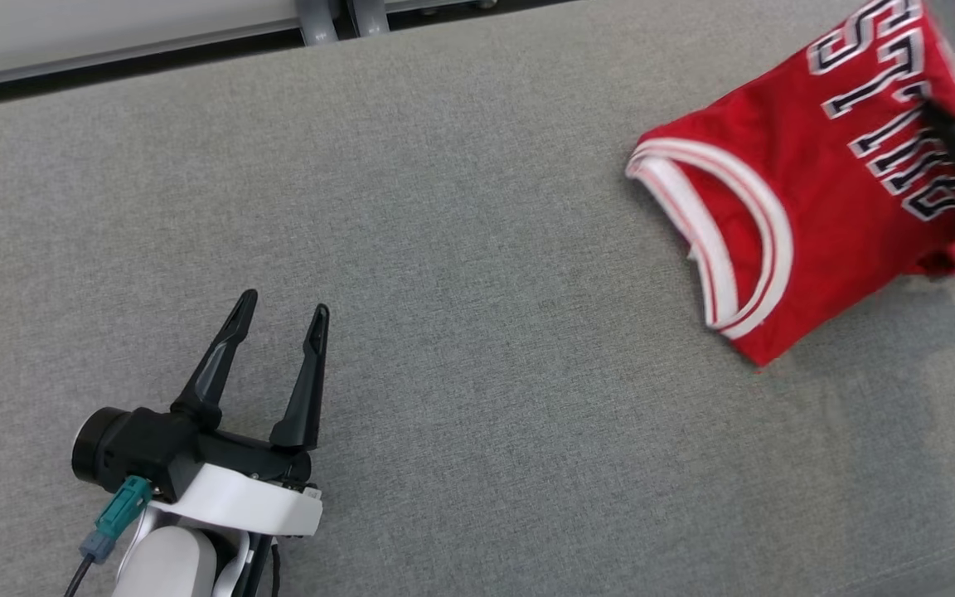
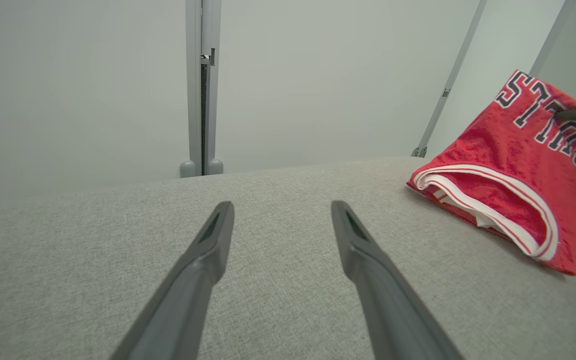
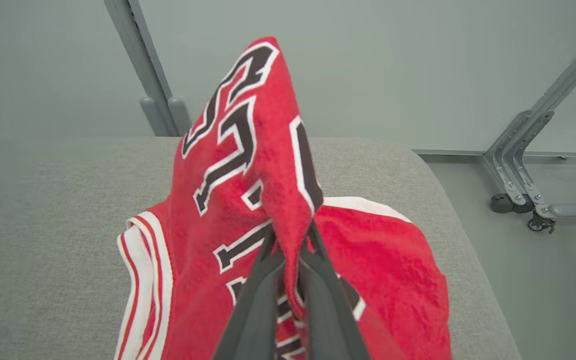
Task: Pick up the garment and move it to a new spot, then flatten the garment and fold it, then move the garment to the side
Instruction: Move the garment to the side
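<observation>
The only writing I can find is on the red jersey [image 1: 801, 207] near the far right corner of the worktop [image 1: 444, 332] — one row of black block capitals [image 1: 888, 137] edged in white. I read them as BULLS, though the cloth is creased. My right gripper [image 3: 292, 232], pinched on the fabric, crosses the middle letters — the S and the B at the ends are clearest.

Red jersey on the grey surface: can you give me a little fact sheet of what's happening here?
Garment: red sleeveless fabric jersey, white trim, dark lettering, bunched, one part lifted
Surface: grey cloth-covered table, jersey near its right end
Right gripper: shut on jersey's fabric
Left gripper: open, empty, apart from jersey
</observation>
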Robot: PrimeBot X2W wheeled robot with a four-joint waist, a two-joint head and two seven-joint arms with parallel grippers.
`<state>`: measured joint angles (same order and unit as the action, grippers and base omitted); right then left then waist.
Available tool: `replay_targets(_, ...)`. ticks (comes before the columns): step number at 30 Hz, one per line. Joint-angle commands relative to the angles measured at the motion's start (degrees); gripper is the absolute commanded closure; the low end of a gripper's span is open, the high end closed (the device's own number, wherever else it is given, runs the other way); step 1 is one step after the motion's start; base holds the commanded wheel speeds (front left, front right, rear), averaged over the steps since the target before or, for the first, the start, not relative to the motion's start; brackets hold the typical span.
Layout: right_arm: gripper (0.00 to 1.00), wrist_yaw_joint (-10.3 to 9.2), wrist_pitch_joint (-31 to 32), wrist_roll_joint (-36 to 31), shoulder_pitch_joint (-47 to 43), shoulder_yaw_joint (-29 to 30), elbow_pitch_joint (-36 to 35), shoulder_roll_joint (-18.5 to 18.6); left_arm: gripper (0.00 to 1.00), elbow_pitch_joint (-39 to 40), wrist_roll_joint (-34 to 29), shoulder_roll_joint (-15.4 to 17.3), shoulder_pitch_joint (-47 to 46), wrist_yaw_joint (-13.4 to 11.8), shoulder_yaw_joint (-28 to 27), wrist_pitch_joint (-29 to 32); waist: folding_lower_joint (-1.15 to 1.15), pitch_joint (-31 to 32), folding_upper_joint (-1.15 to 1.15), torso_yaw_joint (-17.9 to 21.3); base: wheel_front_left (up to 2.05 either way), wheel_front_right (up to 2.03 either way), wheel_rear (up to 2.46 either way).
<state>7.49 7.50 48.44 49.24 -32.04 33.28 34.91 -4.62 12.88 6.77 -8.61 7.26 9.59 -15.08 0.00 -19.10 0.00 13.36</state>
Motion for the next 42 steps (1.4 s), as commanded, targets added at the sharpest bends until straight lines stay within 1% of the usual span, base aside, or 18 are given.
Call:
replay_targets(1,1.0,0.02,0.32,0.32,0.79,0.96,0.78,2.04,0.0,0.0,0.06,0.59,-0.51,0.23,-0.28,-0.09,0.0,-0.67,0.0,0.29,0.0,0.0,0.0)
replay_targets(5,1.0,0.02,1.86,-0.36,1.42,3.13,4.08,4.71,0.0,0.06,-0.31,1.34,-1.45,0.25,0.09,-0.06,0.0,-2.09,0.0,0.85,0.0,0.0,0.0)
replay_targets(8,1.0,0.02,1.87,-1.88,2.3,4.2,6.19,5.19,0.0,0.3,-0.35,1.63,-1.83,0.25,0.39,0.21,0.0,-2.99,0.0,1.1,0.0,0.0,0.0)
replay_targets(12,1.0,0.02,1.5,-5.75,4.41,4.75,10.6,3.16,0.0,0.97,-0.49,2.42,-3.1,0.26,1.0,1.07,0.0,-5.45,0.0,0.97,0.0,0.0,0.0)
replay_targets(16,1.0,0.02,0.07,-10.38,7.35,5.42,17.78,0.57,0.0,1.37,-0.42,2.78,-4.71,0.28,1.89,1.71,0.0,-7.5,0.0,-0.36,0.0,0.0,0.0)
replay_targets(17,0.93,0.02,-0.27,-11.68,8.12,5.65,19.77,-0.08,0.0,1.36,-0.29,2.86,-5.04,0.28,1.99,1.72,0.0,-7.82,0.0,-0.77,0.0,0.0,0.0)
replay_targets(18,0.82,0.02,-0.52,-12.54,8.8,6.03,21.9,-0.78,0.0,1.27,-0.16,2.87,-5.25,0.28,2.04,1.64,0.0,-8.01,0.0,-1.18,0.0,0.0,0.0)
replay_targets(20,0.65,0.02,-0.77,-15.05,9.89,6.61,26.66,-1.42,0.0,0.89,0.09,2.75,-5.57,0.18,2.13,1.49,0.0,-7.99,0.0,-2.03,0.0,0.0,0.0)
replay_targets(21,0.0,0.02,-1.62,-15.99,10.61,7.12,28.57,-1.7,0.0,0.73,0.24,2.63,-5.62,0.08,2.1,1.38,0.0,-7.79,0.0,-2.44,0.0,0.0,0.0)
replay_targets(23,0.0,0.02,-4.49,-19.31,11.89,7.91,33.37,-3.29,0.0,-0.04,0.68,2.47,-5.01,-0.18,1.72,0.94,0.0,-6.4,0.0,-3.16,0.0,0.0,0.0)
replay_targets(24,0.0,0.02,-4.49,-19.31,11.89,7.91,33.37,-3.29,0.0,-0.04,0.68,2.47,-5.01,-0.18,1.72,0.94,0.0,-6.4,0.0,-3.16,0.0,0.0,0.0)
replay_targets(26,0.0,0.02,-6.7,-20.93,12.3,8.11,35.24,-3.92,0.0,-0.69,0.9,2.3,-4.46,-0.26,1.48,0.74,0.0,-4.89,0.0,-3.48,0.0,0.0,0.0)
replay_targets(29,0.0,0.02,-12.61,-23.08,12.01,8.48,36.01,-5.12,0.0,-1.59,1.68,1.84,-3.42,-0.64,0.43,0.19,0.0,-0.55,0.0,-4.19,0.0,0.0,0.0)
replay_targets(32,0.0,0.02,-17.36,-23.33,10.44,9.05,35.18,-5.77,0.0,-1.89,2.29,1.52,-2.46,-1.28,-1.11,-0.04,0.0,3.66,0.0,-4.86,0.0,0.0,0.0)
replay_targets(34,0.0,0.02,-19.33,-23.15,9.06,9.13,33.86,-6.62,0.0,-1.47,2.67,1.1,-1.32,-1.98,-2.56,-0.13,0.0,6.67,0.0,-5.38,0.0,0.0,0.0)
replay_targets(37,0.0,0.02,-21.68,-22.79,6.5,9.61,29.5,-7.41,0.0,0.37,3.02,0.68,1.03,-2.73,-5.13,-0.11,0.0,10.77,0.0,-6.0,0.0,0.0,0.0)
replay_targets(39,0.0,0.02,-22.35,-21.48,3.08,10.22,25.37,-8.7,0.0,1.48,3.09,0.46,2.83,-3.19,-6.71,-0.13,0.0,13.2,0.0,-6.39,0.0,0.0,0.0)
replay_targets(42,0.0,0.01,-22.71,-20.28,-2.95,10.63,17.74,-9.08,0.0,2.48,3.07,0.3,5.17,-3.3,-8.59,-0.14,0.0,16.46,0.0,-7.17,0.0,0.0,0.0)
